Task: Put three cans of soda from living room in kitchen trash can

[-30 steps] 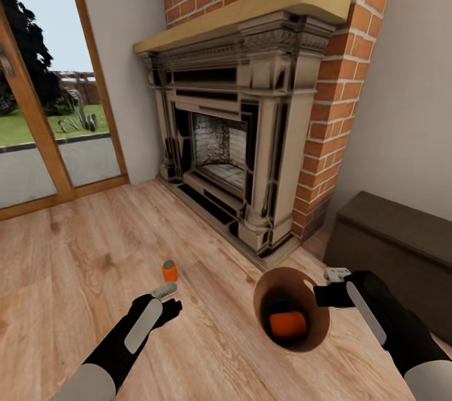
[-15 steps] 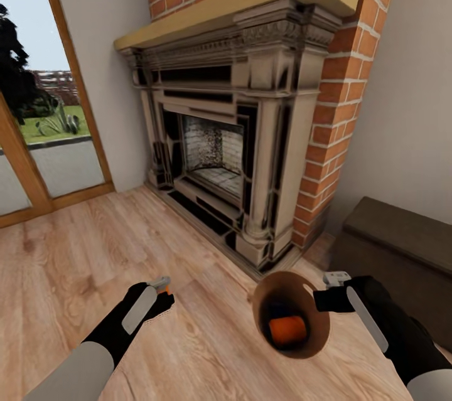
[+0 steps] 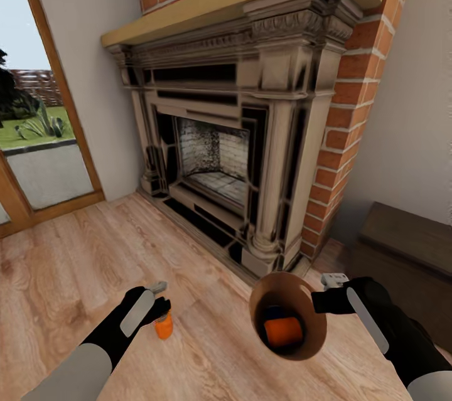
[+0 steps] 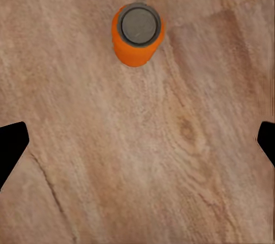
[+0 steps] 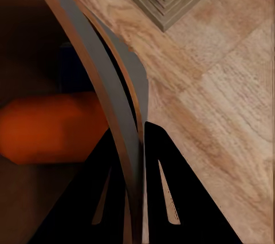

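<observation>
An orange can of soda (image 3: 164, 326) stands upright on the wood-plank floor of the living room, right under my left gripper (image 3: 158, 300). In the left wrist view its grey top (image 4: 137, 24) lies ahead of the open left gripper (image 4: 137, 144), whose black fingertips (image 4: 11, 146) sit wide apart with only floor between them. My right gripper (image 3: 325, 291) is shut on the rim of the tash can (image 3: 260, 300), holding it above the floor. Inside it lie another orange can (image 3: 284, 332) and a blue one (image 3: 274, 313). The right wrist view shows the fingers (image 5: 163, 187) pinching the grey wall (image 5: 97, 72), with the orange can (image 5: 51, 126) inside.
The red-brick fireplace (image 3: 251, 137) with its carved surround stands straight ahead, its hearth step close in front of the bin. A long dark low cabinet (image 3: 408, 244) stands at the right wall. A wood-framed glass door (image 3: 37, 156) is at the left.
The whole view has shifted as the robot moved in. The left gripper has come over the orange can, which stood ahead of it a second ago. The right gripper still holds the bin.
</observation>
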Tool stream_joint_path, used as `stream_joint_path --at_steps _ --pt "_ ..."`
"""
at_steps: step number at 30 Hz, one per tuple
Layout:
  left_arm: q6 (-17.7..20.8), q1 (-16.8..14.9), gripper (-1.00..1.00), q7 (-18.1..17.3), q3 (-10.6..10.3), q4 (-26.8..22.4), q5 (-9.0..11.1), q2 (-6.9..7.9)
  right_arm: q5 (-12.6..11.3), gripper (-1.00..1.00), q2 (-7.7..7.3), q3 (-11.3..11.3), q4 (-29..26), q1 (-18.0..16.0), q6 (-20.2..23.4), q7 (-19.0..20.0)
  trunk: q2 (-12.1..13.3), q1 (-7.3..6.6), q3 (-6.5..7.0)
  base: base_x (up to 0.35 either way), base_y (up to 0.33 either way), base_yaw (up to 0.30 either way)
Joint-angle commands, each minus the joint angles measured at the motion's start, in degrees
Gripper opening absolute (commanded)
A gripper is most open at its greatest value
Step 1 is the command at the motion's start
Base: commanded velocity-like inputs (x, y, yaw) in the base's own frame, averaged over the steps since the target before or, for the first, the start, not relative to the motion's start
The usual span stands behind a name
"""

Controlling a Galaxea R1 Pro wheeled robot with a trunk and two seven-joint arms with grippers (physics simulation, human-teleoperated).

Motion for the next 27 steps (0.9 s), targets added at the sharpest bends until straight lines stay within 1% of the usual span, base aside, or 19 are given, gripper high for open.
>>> stream_joint_path --at_steps 1,4,9,14,17,21,23,25,26,27 --pt "-0.03 0.04 1.00 -0.04 -0.04 0.03 0.00 -0.02 -0.86 -1.00 0.00 -0.03 0.01 -0.01 0.02 0.20 0.00 -0.01 0.01 0.326 0.098 -0.283" --pt "-0.10 0.06 1.00 -0.53 -0.07 0.22 -0.04 -0.02 -0.86 -1.00 0.00 0.02 0.08 0.00 0.02 0.19 0.00 -0.01 0.00 0.335 0.048 -0.287" --pt "-1.45 -0.06 1.00 -3.88 -0.08 4.83 -0.18 -0.05 -0.86 -1.00 0.00 0.04 0.21 0.04 0.02 0.21 0.00 -0.01 0.00 0.342 0.011 -0.290" --pt "-1.87 -0.10 1.00 -4.52 -0.07 5.79 -0.24 -0.02 -0.79 -1.00 0.00 0.05 0.31 0.06 0.02 0.17 0.00 -0.01 0.00 0.339 0.002 -0.291" --pt "-1.74 0.00 1.00 -4.31 0.04 6.00 -0.24 0.13 -0.82 -1.00 -0.05 0.00 0.57 0.05 0.02 0.20 0.00 -0.01 0.00 0.172 0.000 -0.291" --pt "-1.69 0.32 1.00 -4.71 0.29 6.10 0.19 0.89 -0.80 -1.00 -0.08 -0.09 1.19 -0.02 0.02 0.21 0.00 -0.01 0.00 0.045 0.000 -0.291" --pt "-1.22 0.32 1.00 -4.87 0.45 6.12 0.10 1.08 -0.80 -1.00 -0.08 -0.11 1.37 -0.03 0.02 0.20 0.00 -0.01 0.00 0.016 0.000 -0.291" --pt "-0.56 0.11 1.00 -4.87 0.53 6.15 -0.03 1.62 -0.79 -1.00 -0.08 -0.17 1.46 -0.03 0.02 0.19 0.00 -0.01 0.00 0.007 0.000 -0.236" --pt "-0.32 0.07 1.00 -4.88 0.55 6.16 -0.06 2.02 -0.79 -1.00 -0.09 -0.18 1.48 -0.02 0.02 0.18 0.00 -0.01 0.00 0.005 0.000 -0.172" --pt "0.16 0.02 1.00 -4.96 0.62 6.17 0.04 3.16 -0.78 -1.00 -0.09 -0.19 1.51 0.01 0.02 0.18 0.00 -0.01 0.00 0.003 0.000 -0.110"
